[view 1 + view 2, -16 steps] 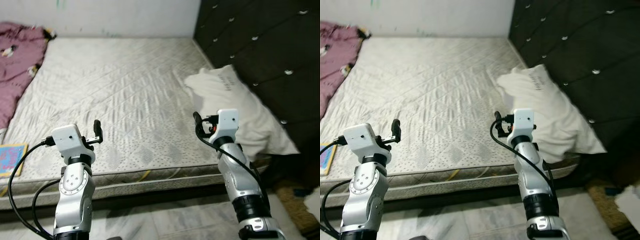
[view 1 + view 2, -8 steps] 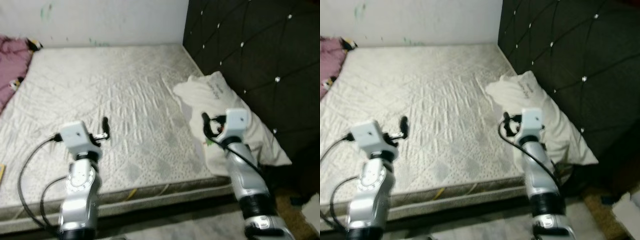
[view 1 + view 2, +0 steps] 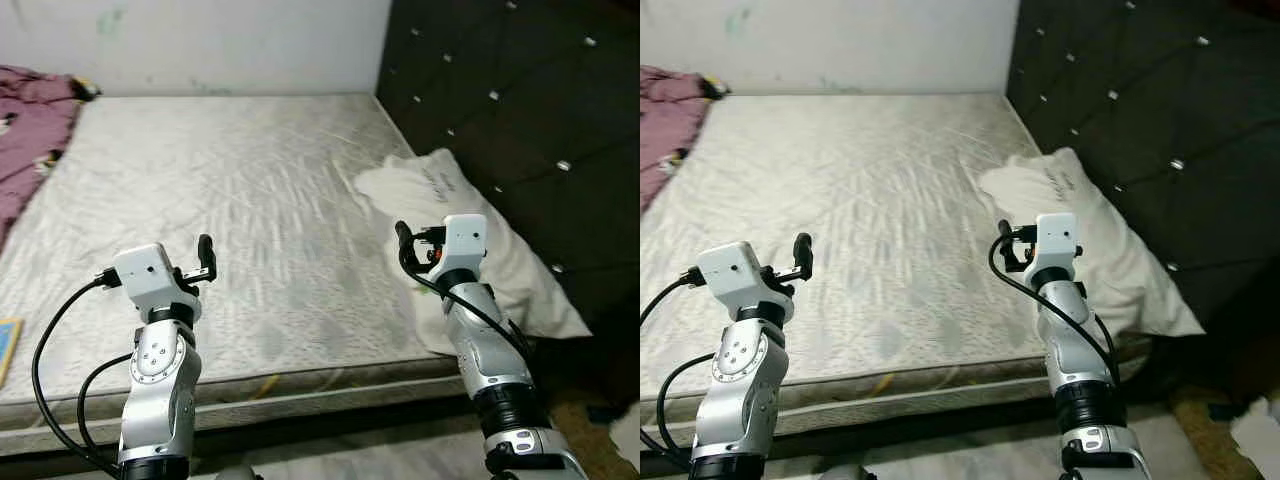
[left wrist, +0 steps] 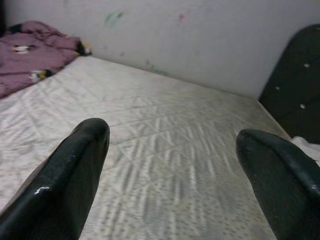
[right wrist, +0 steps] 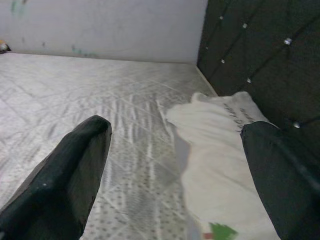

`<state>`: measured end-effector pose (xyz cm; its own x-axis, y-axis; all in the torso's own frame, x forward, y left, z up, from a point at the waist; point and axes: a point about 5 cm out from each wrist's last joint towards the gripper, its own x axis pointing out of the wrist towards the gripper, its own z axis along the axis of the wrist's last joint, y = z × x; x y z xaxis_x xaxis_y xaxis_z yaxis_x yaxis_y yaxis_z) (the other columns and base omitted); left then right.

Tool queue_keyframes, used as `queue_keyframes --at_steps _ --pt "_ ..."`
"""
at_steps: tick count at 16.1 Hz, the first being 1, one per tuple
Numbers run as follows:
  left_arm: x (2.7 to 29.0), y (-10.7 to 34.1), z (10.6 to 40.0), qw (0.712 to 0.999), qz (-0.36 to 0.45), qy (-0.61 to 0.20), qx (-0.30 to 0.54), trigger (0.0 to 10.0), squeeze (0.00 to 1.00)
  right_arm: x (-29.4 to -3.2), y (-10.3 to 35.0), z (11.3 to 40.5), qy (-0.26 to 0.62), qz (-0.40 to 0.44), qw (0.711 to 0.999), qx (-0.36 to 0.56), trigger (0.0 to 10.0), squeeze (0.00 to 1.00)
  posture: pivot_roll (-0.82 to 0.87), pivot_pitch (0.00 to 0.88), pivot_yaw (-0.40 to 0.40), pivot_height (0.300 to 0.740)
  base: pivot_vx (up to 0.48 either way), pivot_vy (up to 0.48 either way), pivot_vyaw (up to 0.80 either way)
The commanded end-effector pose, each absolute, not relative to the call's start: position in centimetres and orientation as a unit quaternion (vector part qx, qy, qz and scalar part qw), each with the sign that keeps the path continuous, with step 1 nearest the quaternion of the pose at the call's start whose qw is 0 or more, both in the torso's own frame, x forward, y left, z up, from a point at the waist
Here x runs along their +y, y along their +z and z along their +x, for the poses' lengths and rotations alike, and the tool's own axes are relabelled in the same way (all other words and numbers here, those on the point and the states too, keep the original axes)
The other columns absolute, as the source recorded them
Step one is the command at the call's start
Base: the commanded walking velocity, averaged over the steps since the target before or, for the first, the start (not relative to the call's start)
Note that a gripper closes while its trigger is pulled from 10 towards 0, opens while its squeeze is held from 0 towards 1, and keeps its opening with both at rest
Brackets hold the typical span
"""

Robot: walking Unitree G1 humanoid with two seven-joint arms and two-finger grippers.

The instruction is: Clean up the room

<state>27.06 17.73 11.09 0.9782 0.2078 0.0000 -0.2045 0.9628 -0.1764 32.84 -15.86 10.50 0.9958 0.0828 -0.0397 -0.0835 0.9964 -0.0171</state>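
Pillow (image 3: 480,240), mattress (image 3: 230,190) right edge by headboard (image 3: 520,110): right gripper (image 5: 175,165), jaws spread, should grip its near corner; left gripper (image 4: 170,170) spread, empty.

The mattress (image 3: 240,190) is bare quilted cloth, pale grey and matt, stitched in diamonds with a faint sheen on its creases, and the white pillow (image 3: 490,250) on it is soft, rumpled cloth. The headboard (image 3: 510,110) is dark tufted padding with small shiny studs, and the purple blanket (image 3: 30,120) looks like fuzzy fleece. The 2 arms are brushed silver metal with white plastic wrist housings, and the left gripper (image 4: 172,165) and right gripper (image 5: 175,170) have glossy black, smooth fingers.
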Motion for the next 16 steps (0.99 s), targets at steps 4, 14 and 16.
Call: queue_keyframes --at_steps 4,14,16 --pt "17.94 11.04 27.19 0.99 -0.085 0.108 -0.005 10.0 0.0 -15.26 10.45 32.97 0.051 -0.008 0.998 0.02 10.0 0.0 0.01 0.0 -0.03 0.74 0.0 0.48 0.0" --pt "17.88 11.07 27.35 0.99 -0.087 0.109 -0.005 10.0 0.0 -15.2 10.44 33.06 0.054 -0.008 0.998 0.021 10.0 0.0 0.01 0.0 -0.031 0.74 0.0 0.48 0.0" --pt "17.73 11.11 27.43 0.99 -0.088 0.108 -0.006 10.0 0.0 -14.98 10.52 33.06 0.061 -0.021 0.998 0.018 10.0 0.0 0.01 0.0 -0.031 0.74 0.0 0.48 0.61"
